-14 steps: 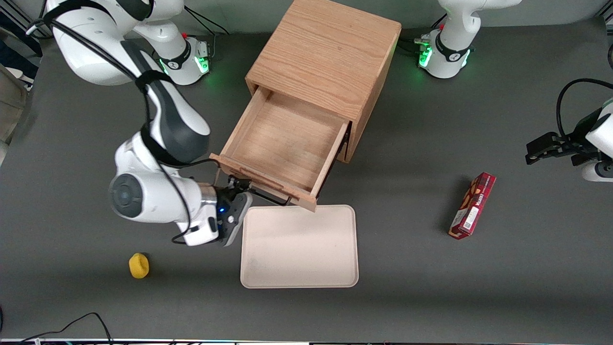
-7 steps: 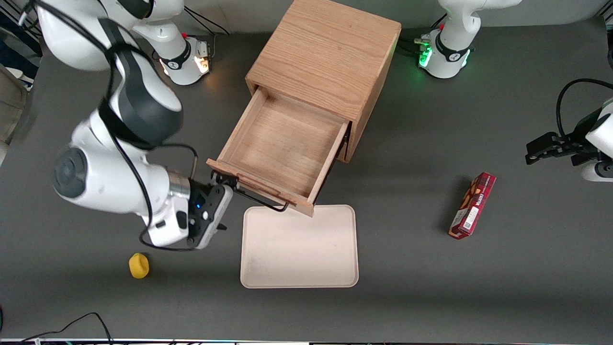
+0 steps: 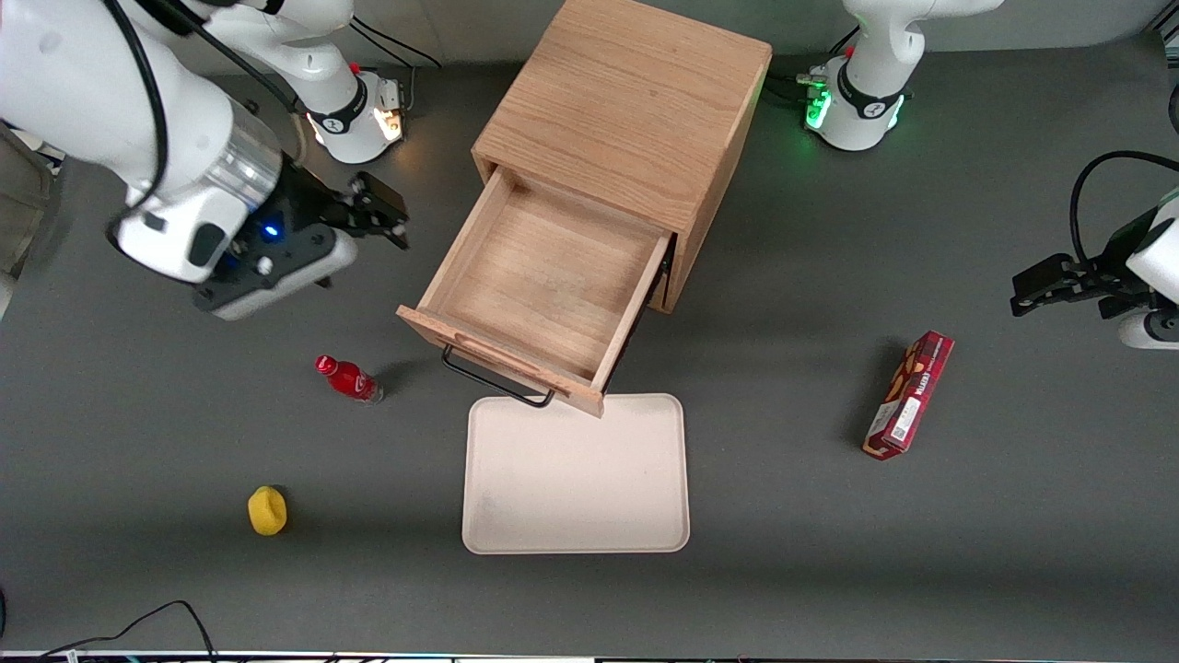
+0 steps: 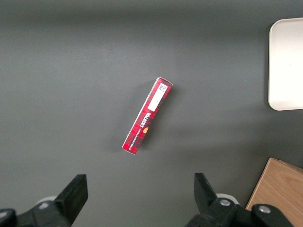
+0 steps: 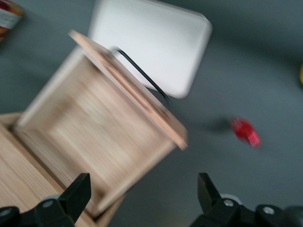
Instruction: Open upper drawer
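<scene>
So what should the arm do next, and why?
Probably just lift clear and stop. The upper drawer already stands pulled well out of the cabinet, its black handle free, and the open tool hangs above the table beside the drawer, holding nothing.

White arm (image 3: 110, 110), black claw (image 3: 373, 214), blue light

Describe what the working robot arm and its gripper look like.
The working arm has glossy white rounded shells, a silver metal wrist ring and a black cable running along it. Its gripper, raised beside the oak cabinet, is black with dark open fingers, mounted on a white-grey hand with a blue light.
</scene>
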### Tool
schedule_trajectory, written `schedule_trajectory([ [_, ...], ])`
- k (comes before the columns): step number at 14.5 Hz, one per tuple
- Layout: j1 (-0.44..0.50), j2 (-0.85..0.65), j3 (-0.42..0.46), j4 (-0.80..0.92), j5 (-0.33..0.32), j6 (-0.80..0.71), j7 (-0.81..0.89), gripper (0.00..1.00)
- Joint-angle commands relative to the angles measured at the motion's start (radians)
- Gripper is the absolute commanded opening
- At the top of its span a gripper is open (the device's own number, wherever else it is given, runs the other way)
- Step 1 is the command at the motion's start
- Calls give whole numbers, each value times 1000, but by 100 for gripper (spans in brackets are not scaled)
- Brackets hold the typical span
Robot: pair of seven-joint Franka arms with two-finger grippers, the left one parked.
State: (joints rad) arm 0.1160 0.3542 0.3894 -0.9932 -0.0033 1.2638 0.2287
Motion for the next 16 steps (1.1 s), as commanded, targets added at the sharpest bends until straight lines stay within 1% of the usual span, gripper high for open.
schedule_trajectory([
  [1,-15,-95,-70,-117,-50,-139,98,100],
  [2,-19,-136,-84,-186,-58,-144,100,100],
  [5,-21,-308,-196,-413,-44,-39,97,100],
  [7,-22,-456,-275,-621,-35,82,84,100],
  [9,-22,-625,-328,-848,-15,214,45,100],
  [10,-22,-683,-360,-922,-15,251,43,100],
  [12,-21,-699,-405,-935,-15,246,40,100],
  [16,-16,-686,-397,-900,-15,232,55,100],
])
